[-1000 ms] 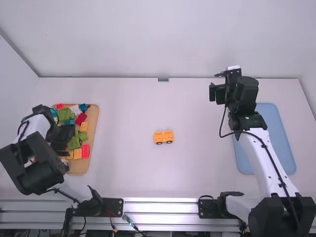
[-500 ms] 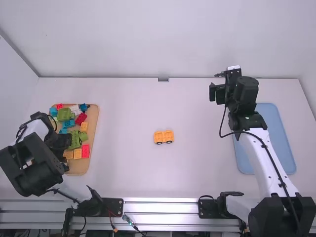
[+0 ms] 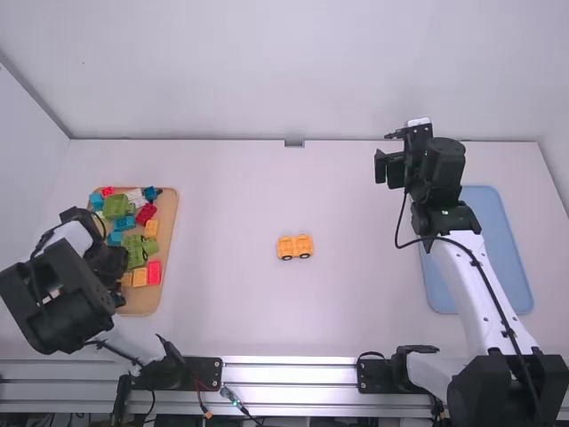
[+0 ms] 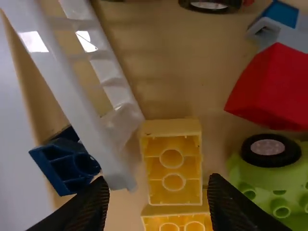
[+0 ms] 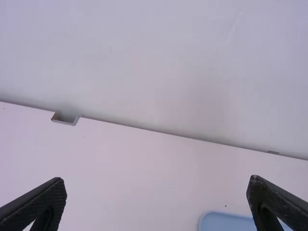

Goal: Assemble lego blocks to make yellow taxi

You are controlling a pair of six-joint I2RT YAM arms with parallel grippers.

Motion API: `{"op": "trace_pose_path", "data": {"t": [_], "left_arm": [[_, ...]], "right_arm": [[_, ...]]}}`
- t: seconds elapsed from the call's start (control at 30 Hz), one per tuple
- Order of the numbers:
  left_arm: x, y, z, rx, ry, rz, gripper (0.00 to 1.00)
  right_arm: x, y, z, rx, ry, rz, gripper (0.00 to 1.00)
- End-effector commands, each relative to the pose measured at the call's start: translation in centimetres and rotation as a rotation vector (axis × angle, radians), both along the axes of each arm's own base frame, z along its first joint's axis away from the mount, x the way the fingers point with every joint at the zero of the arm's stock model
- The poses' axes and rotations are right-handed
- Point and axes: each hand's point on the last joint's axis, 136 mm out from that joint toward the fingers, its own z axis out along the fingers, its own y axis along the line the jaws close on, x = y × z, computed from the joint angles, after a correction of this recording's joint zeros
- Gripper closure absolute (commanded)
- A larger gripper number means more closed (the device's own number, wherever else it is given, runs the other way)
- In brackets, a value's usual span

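At nine o'clock on the flat white tabletop (image 3: 240,302), holding the left claw (image 3: 108,262) over a rectangular tan tray (image 3: 142,304) of mixed plastic blocks. In the left wrist view, spreading the left claw (image 4: 158,183) apart around a hollow rectangular yellow plastic block (image 4: 173,192), leaving space at both sides of it. Also showing a white ladder-shaped plastic piece (image 4: 115,161) near one finger. At the clock's centre, presenting a small yellow-orange plastic car (image 3: 295,246) on dark wheels. Between one and two o'clock from it, raising the right claw (image 3: 388,167) on its arm, fingers wide apart. At three o'clock, laying out a rectangular blue tray (image 3: 440,294), partly hidden by the right arm.
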Motion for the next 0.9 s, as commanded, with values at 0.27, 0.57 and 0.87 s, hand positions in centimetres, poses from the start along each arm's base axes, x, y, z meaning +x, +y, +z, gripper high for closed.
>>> {"op": "trace_pose_path", "data": {"t": [0.27,0.57,0.87], "left_arm": [[0.6,-0.7,-1.7,-0.013,-0.061,-0.064,0.48],[1.0,-0.4,-2.9,0.038,-0.091,-0.145,0.55],[2.5,0.8,-2.6,0.102,-0.113,-0.386,0.51]], "right_arm": [[0.3,0.3,1.3,0.005,-0.028,0.008,0.01],[0.3,0.3,1.3,0.005,-0.028,0.007,0.01],[0.3,0.3,1.3,0.009,-0.027,0.006,0.01]]}}
